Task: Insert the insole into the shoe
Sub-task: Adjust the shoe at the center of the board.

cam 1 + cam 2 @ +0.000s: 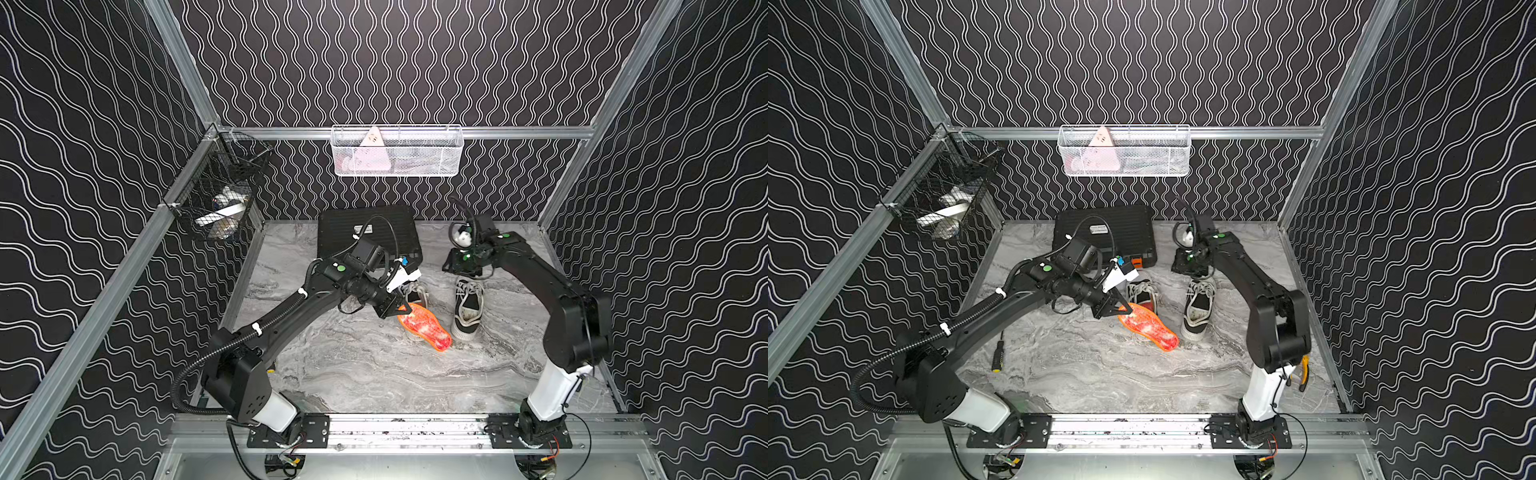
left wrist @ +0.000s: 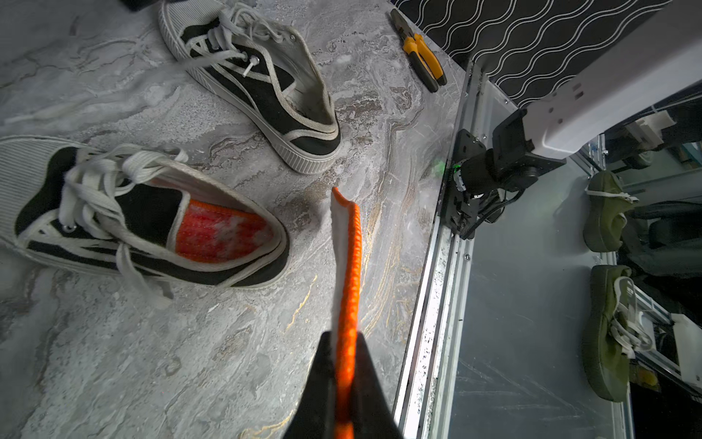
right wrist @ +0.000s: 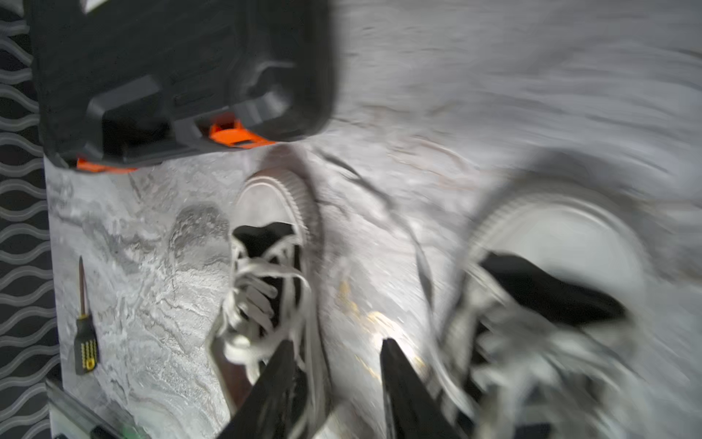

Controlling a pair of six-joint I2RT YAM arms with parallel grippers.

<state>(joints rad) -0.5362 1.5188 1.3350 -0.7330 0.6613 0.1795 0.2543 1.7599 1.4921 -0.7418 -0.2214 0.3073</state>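
Two black-and-white sneakers lie side by side mid-table. The shoe (image 2: 125,213) nearer my left arm shows an orange insole (image 2: 220,235) inside its opening. The other shoe (image 1: 467,309) (image 2: 266,83) shows a pale inside. My left gripper (image 1: 401,309) (image 2: 343,336) is shut on one end of a second orange insole (image 1: 426,330) (image 2: 347,262), which slants down over the nearer shoe's heel in both top views. My right gripper (image 1: 463,268) (image 3: 336,346) is open and holds nothing. It hangs above the shoes' toe ends, and its wrist view is blurred.
A black case (image 1: 368,232) lies at the back behind the shoes. A white mesh basket (image 1: 397,151) hangs on the rear rail, a black wire basket (image 1: 216,195) on the left rail. Yellow pliers (image 1: 1304,370) lie front right, a screwdriver (image 1: 998,355) front left.
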